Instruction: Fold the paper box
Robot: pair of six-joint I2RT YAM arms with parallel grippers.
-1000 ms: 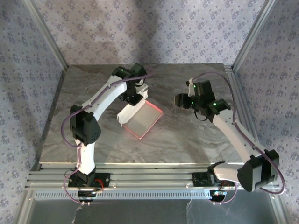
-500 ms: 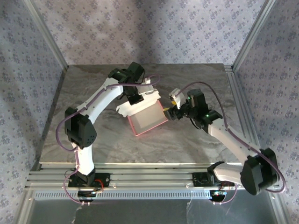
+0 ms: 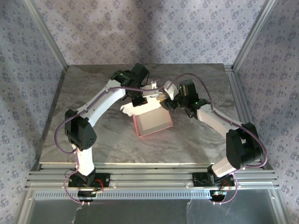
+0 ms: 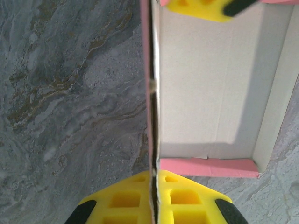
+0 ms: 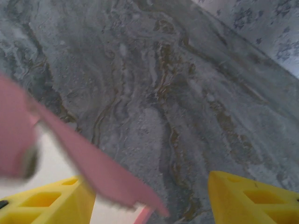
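The paper box [image 3: 153, 122] lies open on the table, pink-red outside and pale inside, its raised walls forming a shallow tray [image 4: 210, 84]. My left gripper [image 3: 139, 101] is shut on the box's far-left wall, the thin cardboard edge pinched between the yellow fingers [image 4: 187, 196]. My right gripper [image 3: 163, 98] has come to the box's far-right corner with its jaws open. In the right wrist view a blurred pink flap [image 5: 88, 163] of the box reaches in beside the left finger [image 5: 46, 203], while the right finger [image 5: 254, 196] stands apart over bare table.
The grey marbled table [image 3: 93, 135] has free room to the left, right and front of the box. Aluminium frame posts [image 3: 245, 42] and patterned walls close in the sides and back. Both arms meet over the middle back of the table.
The right arm has swung left from the table's right side to the box's corner, jaws wider. The left gripper has carried its box wall to the right, turning the box.
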